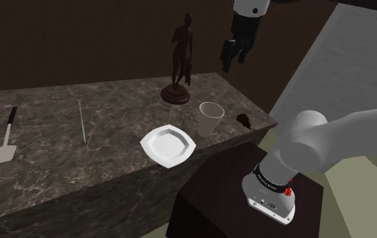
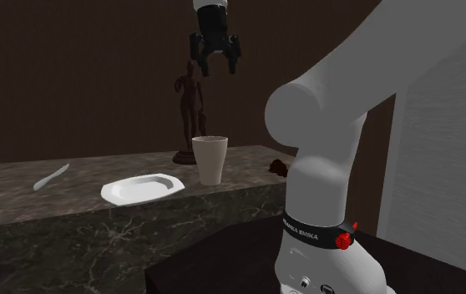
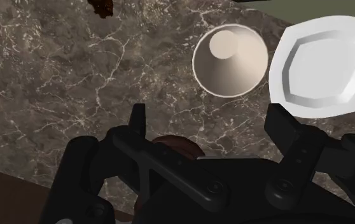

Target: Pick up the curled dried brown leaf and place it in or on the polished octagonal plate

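Shoulder view. High at the upper centre-right of the frame the claw (image 1: 235, 57) hangs well above the tabletop (image 1: 59, 169), fingers apart, nothing in them. The leaf (image 1: 244, 120) is small, dark brown and crumpled. It lies on the stone at the tabletop's right-hand corner, near the edge. A pale cup (image 1: 211, 119) stands just left of it. The white eight-sided plate (image 1: 169, 145) lies lower left of the cup, empty. A dark statue (image 1: 180, 61) on a round base stands behind the cup, left of the claw in the frame and lower. A spatula (image 1: 3, 142) and a thin rod (image 1: 81, 122) lie at far left, well apart from the work.

Second exterior view. At top centre is the claw (image 2: 215, 63), open, just above and right of the statue (image 2: 189, 104). Left to right along the tabletop are the plate (image 2: 142, 189), the cup (image 2: 210, 159) and the leaf (image 2: 278, 166). The leaf is close against the arm's white bulk in the frame.

Wrist view. The fingers (image 3: 138, 121) are spread wide and empty. Beyond them are the cup (image 3: 229, 60), seen from above, and the plate (image 3: 326, 67) beside it. The leaf (image 3: 101, 6) lies well off on the cup's other side, cut by the frame edge. A brown rounded shape sits under the claw's body. It is likely the statue's base, though I cannot be sure.

Risks, as I judge them:
- Nothing is grasped, so the approach is the step in hand.
- A straight descent could strike the statue.
- The leaf is near the edge, and a finger landing off-centre could flick it off.
- The leaf looks thin and light, so closing may crush it or miss it.
- The cup stands between leaf and plate, and a low carry could topple it.
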{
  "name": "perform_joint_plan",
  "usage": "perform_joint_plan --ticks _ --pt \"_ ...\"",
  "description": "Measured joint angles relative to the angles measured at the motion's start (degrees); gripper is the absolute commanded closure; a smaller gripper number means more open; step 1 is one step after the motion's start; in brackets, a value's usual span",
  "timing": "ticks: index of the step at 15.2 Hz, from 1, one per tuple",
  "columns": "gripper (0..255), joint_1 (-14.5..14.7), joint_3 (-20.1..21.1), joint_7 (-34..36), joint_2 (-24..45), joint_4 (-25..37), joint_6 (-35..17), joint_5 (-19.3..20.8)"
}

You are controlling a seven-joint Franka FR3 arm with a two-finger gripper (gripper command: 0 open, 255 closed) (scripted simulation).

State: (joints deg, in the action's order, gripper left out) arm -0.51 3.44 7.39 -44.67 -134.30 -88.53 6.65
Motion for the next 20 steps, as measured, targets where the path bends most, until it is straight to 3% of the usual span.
perform_joint_plan --ticks 10,20 --pt "0 -3.63 -4.27 -0.04 -3.31 -13.91 -7.27 3.80" --pt "0 -11.46 -11.69 -0.97 -3.10 -28.25 -18.28 12.08"
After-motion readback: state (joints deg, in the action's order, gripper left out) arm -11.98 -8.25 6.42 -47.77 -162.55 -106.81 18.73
